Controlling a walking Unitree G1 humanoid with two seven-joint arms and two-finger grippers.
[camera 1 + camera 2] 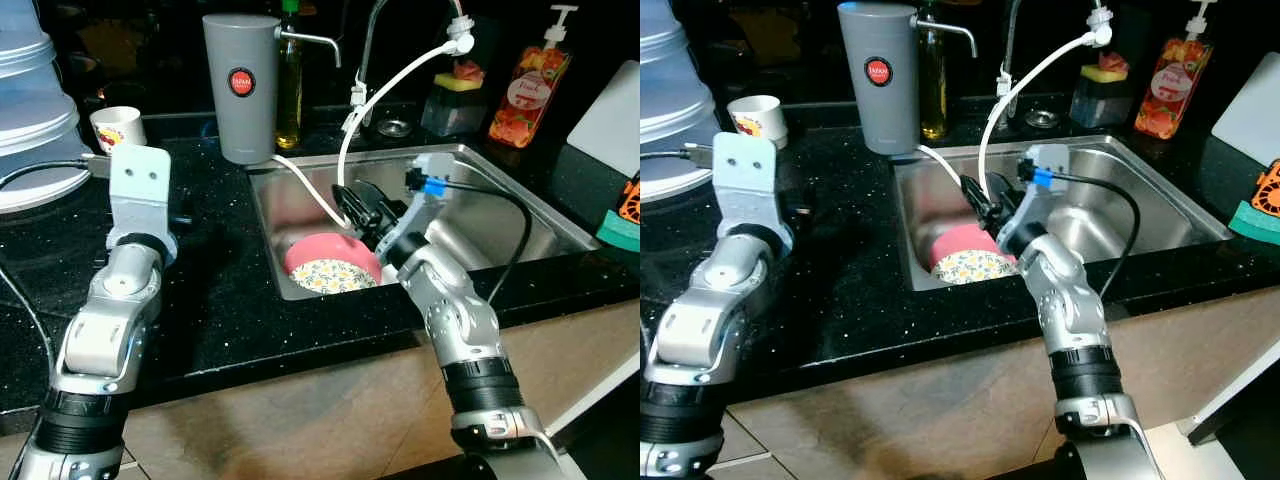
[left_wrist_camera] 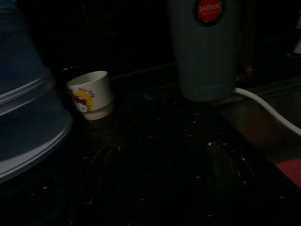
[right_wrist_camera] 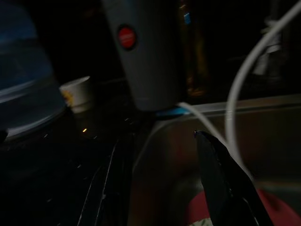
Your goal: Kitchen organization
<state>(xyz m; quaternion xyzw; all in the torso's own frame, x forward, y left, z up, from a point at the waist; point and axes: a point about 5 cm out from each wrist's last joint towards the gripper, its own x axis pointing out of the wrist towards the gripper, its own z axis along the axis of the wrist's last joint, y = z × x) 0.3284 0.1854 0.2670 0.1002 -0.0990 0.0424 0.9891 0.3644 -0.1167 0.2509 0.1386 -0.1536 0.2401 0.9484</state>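
Note:
A steel sink [image 1: 500, 220] is set into the black counter [image 1: 220, 300]. At its left end lies a pink bowl [image 1: 318, 252] with a floral dish [image 1: 335, 276] against its front. My right gripper [image 1: 355, 207] hangs just above the pink bowl, beside the white hose [image 1: 392, 83]. In the right wrist view its black fingers [image 3: 225, 174] stand open with nothing between them. My left arm rests over the counter left of the sink. Its gripper [image 2: 162, 145] shows faintly, open, pointing toward a small white cup [image 2: 91, 94].
A grey canister [image 1: 240, 85] and an oil bottle [image 1: 290, 95] stand behind the sink's left corner. A soap bottle [image 1: 530, 90] and a sponge holder [image 1: 455, 100] stand at the back right. Stacked clear plastic tubs [image 1: 30, 110] fill the far left. A white board [image 1: 615, 115] leans at the right.

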